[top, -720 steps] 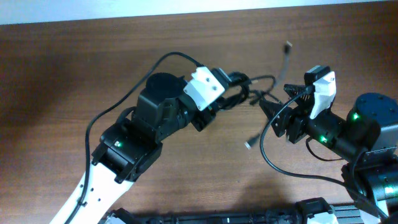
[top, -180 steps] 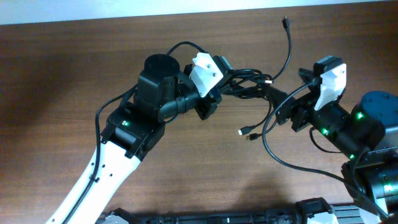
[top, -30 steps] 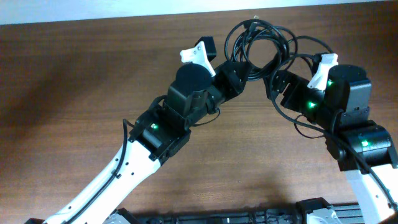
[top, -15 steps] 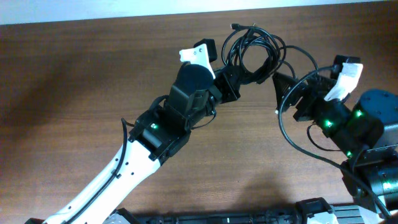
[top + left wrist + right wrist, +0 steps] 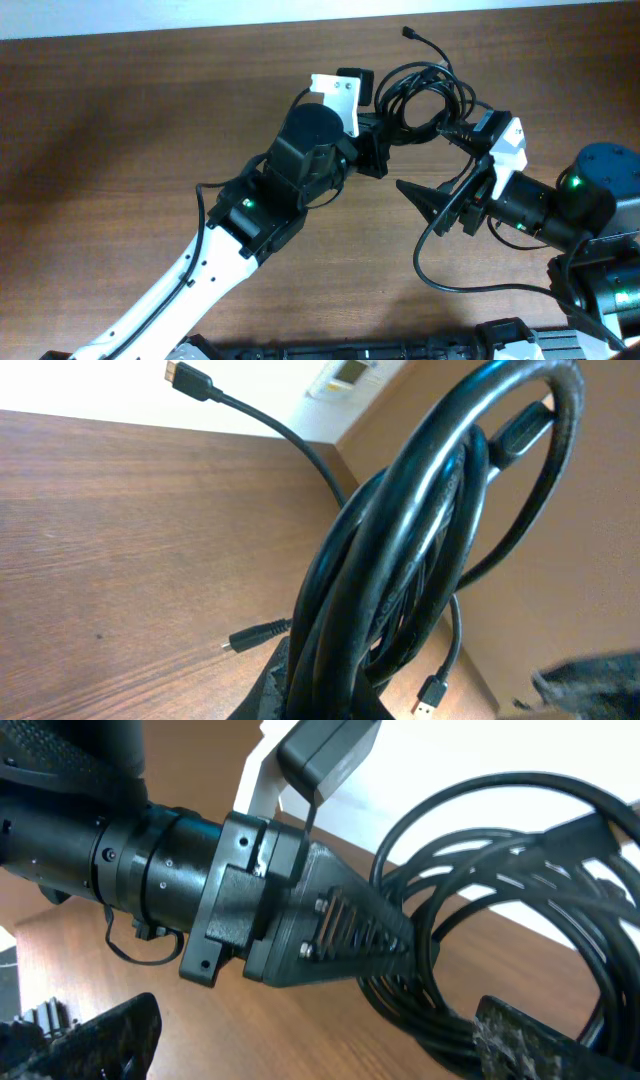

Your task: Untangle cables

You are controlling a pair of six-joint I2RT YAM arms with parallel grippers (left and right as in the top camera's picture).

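Observation:
The cables (image 5: pixel 428 92) are a coil of several thin black cords held up near the table's far edge. One plug end (image 5: pixel 408 32) sticks out toward the back. My left gripper (image 5: pixel 383 133) is shut on the bundle's lower left side. In the left wrist view the cables (image 5: pixel 420 550) rise from the jaws (image 5: pixel 335 695), with plugs at the top (image 5: pixel 190 378), at mid left (image 5: pixel 245 641) and at the bottom right (image 5: pixel 430 700). My right gripper (image 5: pixel 427 207) is open and empty, at the coil's lower right, with one finger at its edge. In the right wrist view its fingers (image 5: pixel 310 1050) spread wide under the cables (image 5: pixel 500 880).
The brown wooden table (image 5: pixel 120 150) runs to a pale wall edge at the back (image 5: pixel 200 20). The left arm (image 5: pixel 250 220) crosses the middle of the table diagonally. The right arm's base (image 5: pixel 590 200) stands at the right, with its own thicker black wire (image 5: pixel 450 285) looping in front.
My right gripper has opened wider at the coil's lower right. The left gripper still holds the bundle; the coil shifted slightly right.

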